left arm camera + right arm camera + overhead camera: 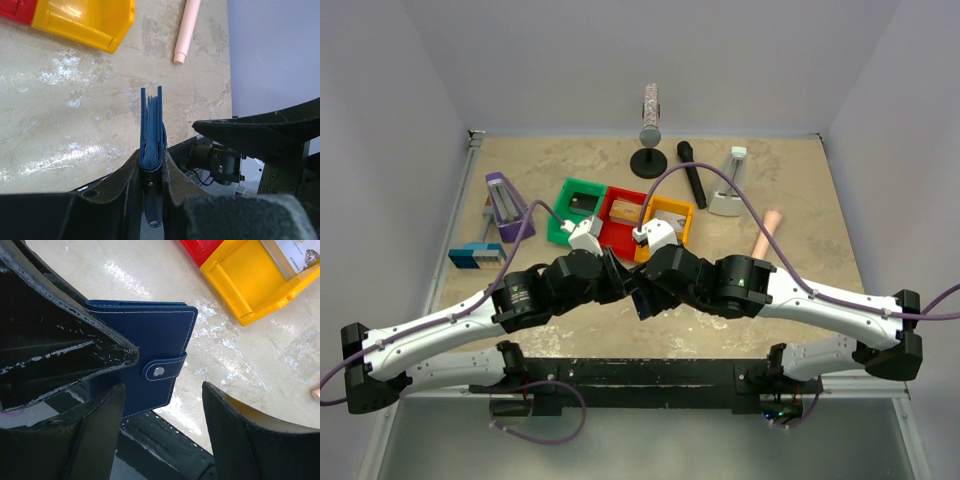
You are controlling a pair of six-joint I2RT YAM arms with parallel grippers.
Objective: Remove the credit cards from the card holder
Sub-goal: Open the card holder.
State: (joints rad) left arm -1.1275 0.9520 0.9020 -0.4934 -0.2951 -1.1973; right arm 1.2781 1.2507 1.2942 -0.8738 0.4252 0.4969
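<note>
Mottled beige surface [800, 270], stone-look, glossy in patches. Centre: green bin [561, 212], red bin [617, 239] and yellow bin [687, 222], touching in a row. Left: purple wedge-shaped object [503, 205], with a blue-and-white block [475, 255] nearer. Back: round black stand [650, 160], black stick [692, 175], grey-white gadget [730, 188]. Right: pale pink rod [767, 232], lying slantwise.

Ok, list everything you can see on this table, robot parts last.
card holder: one, navy, snapped shut, front centre.
green bin, red bin, yellow bin: one each, row mid-table.
pyramid-shaped gadget: one, purple, left.
block: one, blue and white, left front.
cylinder on stand: one, speckled, black base, back.
marker-like stick: one, black, back.
small gadget: one, grey-white, back right.
thin stick: one, pink, right.
left pincer: black, shut on card holder.
right pincer: black, open, by card holder.
</note>
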